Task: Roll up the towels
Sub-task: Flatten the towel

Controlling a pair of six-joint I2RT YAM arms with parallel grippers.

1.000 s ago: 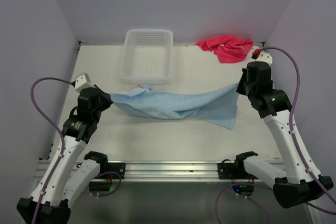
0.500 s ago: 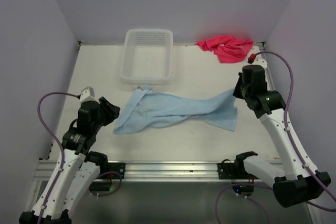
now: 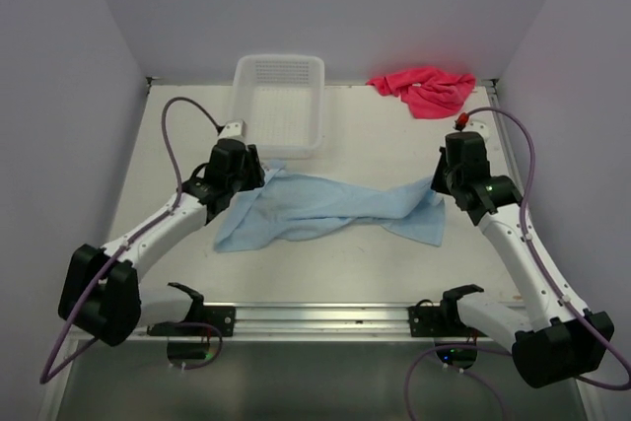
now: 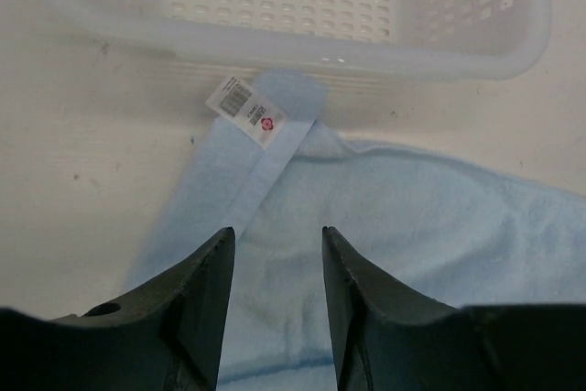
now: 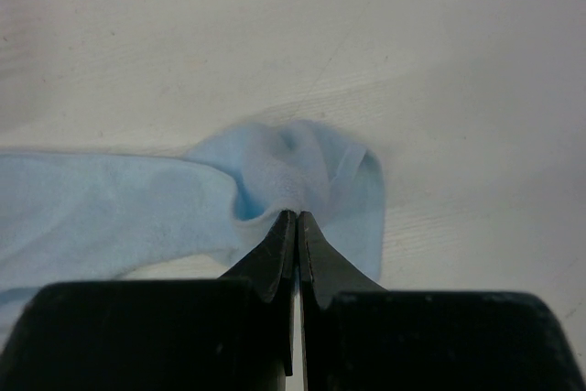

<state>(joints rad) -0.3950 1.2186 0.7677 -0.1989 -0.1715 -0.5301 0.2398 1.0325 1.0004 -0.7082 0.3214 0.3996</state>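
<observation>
Blue cloth crosses the middle of the table (image 3: 168, 145) in the overhead view: the blue towel (image 3: 325, 214) lies as a loose, twisted band, neither flat nor rolled. The pink towel (image 3: 424, 89) sits crumpled in the far right corner, well apart from the white mesh basket (image 3: 240, 123) at the far edge. The left gripper (image 3: 251, 176) hangs over the band's left end, and the right gripper (image 3: 439, 184) is at its right end. From the left wrist, the left gripper (image 4: 275, 244) stands spread with nothing between its jaws, above the blue towel (image 4: 412, 217), whose hem strip carries a white label (image 4: 247, 109) just before the basket (image 4: 366, 57). From the right wrist, the right gripper (image 5: 296, 217) is pressed together, pinching a raised fold of the blue towel (image 5: 119, 208). Judging by this, no towel is rolled; the blue one likely needs spreading first, and the pink one is not yet begun.
</observation>
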